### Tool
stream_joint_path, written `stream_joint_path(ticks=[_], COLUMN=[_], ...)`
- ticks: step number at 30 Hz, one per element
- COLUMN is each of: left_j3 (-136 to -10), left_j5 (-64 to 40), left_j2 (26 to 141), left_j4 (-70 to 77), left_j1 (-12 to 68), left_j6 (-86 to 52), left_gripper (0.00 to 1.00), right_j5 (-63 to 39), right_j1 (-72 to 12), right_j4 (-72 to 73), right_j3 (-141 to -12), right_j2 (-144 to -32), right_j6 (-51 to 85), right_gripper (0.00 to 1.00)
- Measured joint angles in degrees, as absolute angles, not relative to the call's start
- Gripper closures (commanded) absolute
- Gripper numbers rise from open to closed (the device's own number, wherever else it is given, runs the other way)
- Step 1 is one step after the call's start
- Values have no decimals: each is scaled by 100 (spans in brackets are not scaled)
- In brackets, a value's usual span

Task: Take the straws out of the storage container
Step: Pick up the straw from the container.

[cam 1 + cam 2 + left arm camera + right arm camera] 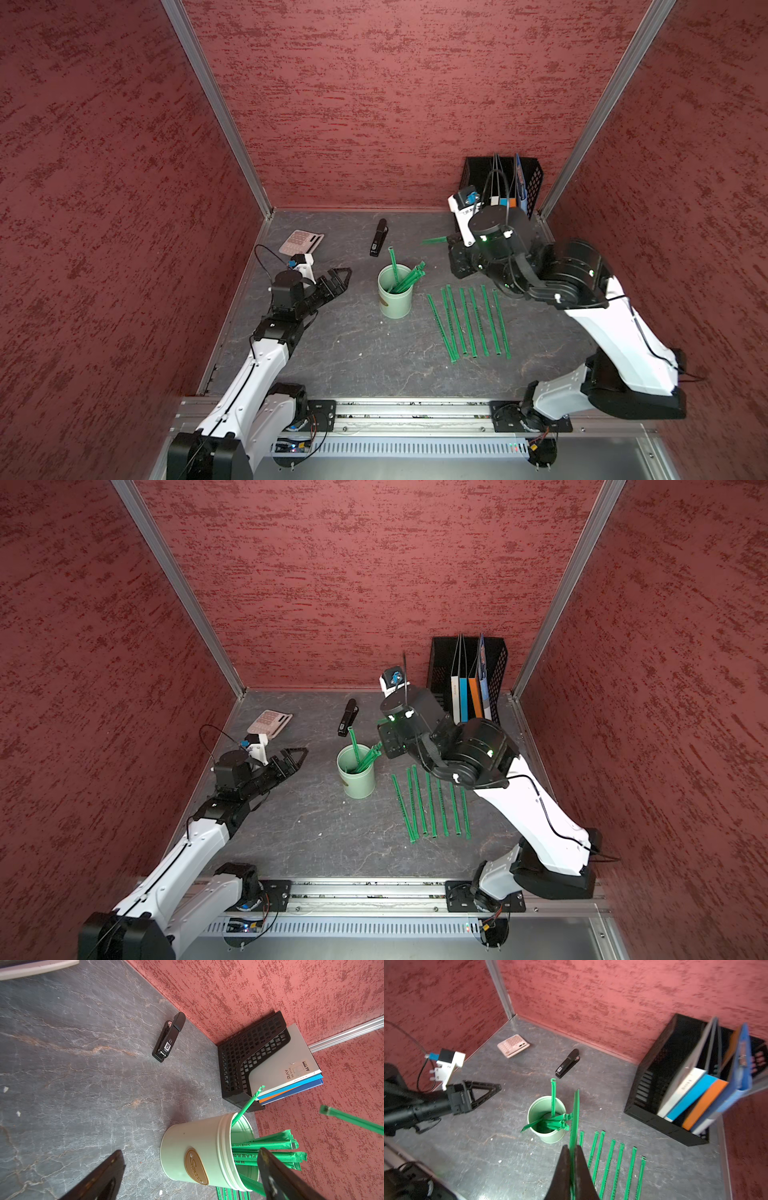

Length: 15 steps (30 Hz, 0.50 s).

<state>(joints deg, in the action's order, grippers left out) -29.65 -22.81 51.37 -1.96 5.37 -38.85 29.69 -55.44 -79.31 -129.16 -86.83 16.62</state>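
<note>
Top views, container: the storage container (395,301) stands upright. The laid-out row (467,324) of seven lies flat just beside it.
Top views, contents: the straws (405,280) inside lean in a bunch on the rim toward the row. One stands apart, on the side toward the stapler (378,243).
Top views, left gripper: the left gripper (297,759) is spread wide and empty, well apart from the container.
Left wrist, fingers: the fingers (97,1176) are parted, with the container ahead of them and untouched. The wrappers carry print.
Right wrist, right gripper: the right gripper (572,1149) is pressed together on one held straw (574,1113). It pinches the straw partway along, in the air and clear of the rim.
Handling, my guess: very light, thin and bendy, with slick wrappers. Pinch the flat faces near an exposed upper end. Lift straight up, or neighbouring straws may drag and the light container could tip.
</note>
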Motion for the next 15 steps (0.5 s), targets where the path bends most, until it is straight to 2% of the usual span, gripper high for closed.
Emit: stream_joint_path(ticks=[3, 5, 15], left_j3=[-2965, -2965, -2965], left_j5=[-2283, -2283, -2281], left_j2=[5137, 5137, 5135], left_j4=[-174, -161, -161], left_j1=[537, 537, 508], left_j6=[-3887, -3898, -3896], left_gripper=[0, 0, 0], right_j5=[3124, 3118, 2569], right_j1=[-5225, -4984, -3651], right_j4=[-8615, -8770, -9286], right_j3=[-13963, -14212, -13323], right_j2=[-9148, -9334, -9662], right_j6=[1922, 2023, 2110], right_gripper=[98, 98, 100])
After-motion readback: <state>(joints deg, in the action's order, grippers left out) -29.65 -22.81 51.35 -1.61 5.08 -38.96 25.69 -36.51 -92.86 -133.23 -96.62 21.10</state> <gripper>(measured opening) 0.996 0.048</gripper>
